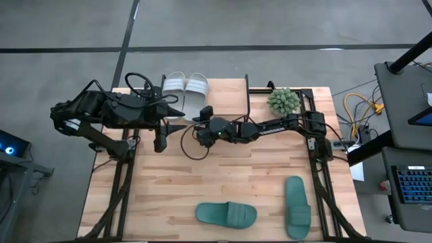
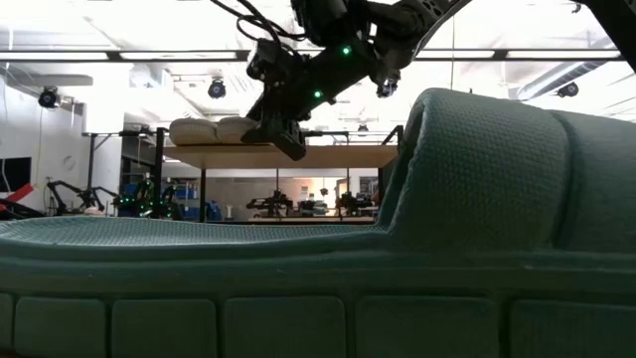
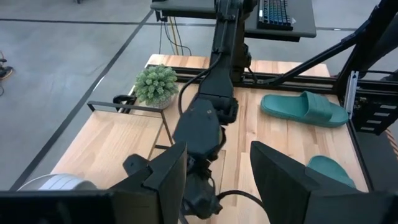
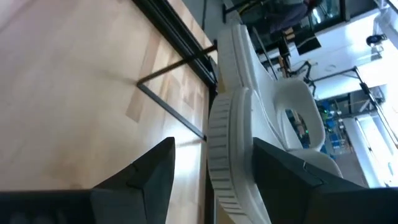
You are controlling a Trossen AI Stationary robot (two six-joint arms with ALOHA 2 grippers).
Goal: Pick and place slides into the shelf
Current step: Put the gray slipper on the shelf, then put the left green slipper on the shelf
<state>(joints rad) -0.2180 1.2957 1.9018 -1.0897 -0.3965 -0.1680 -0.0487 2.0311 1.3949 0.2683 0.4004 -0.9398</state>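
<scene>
Slides: from above, two white ones lie side by side on the shelf at the desk's far edge, two green ones near the front. Right hand (fingers spread, empty) sits just beside the white pair; left hand hangs nearby, spread too. Right wrist view shows white slides between its fingers.

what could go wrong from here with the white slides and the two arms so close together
1. The right gripper sits open right at the edge of the white slides on the shelf; pulling back carelessly might drag the nearer slide off the plank.
2. The left gripper hovers close beside the right arm, so the arms may collide.
3. The two teal slides lie far away at the opposite table edge, and reaching over could brush the plant.
</scene>
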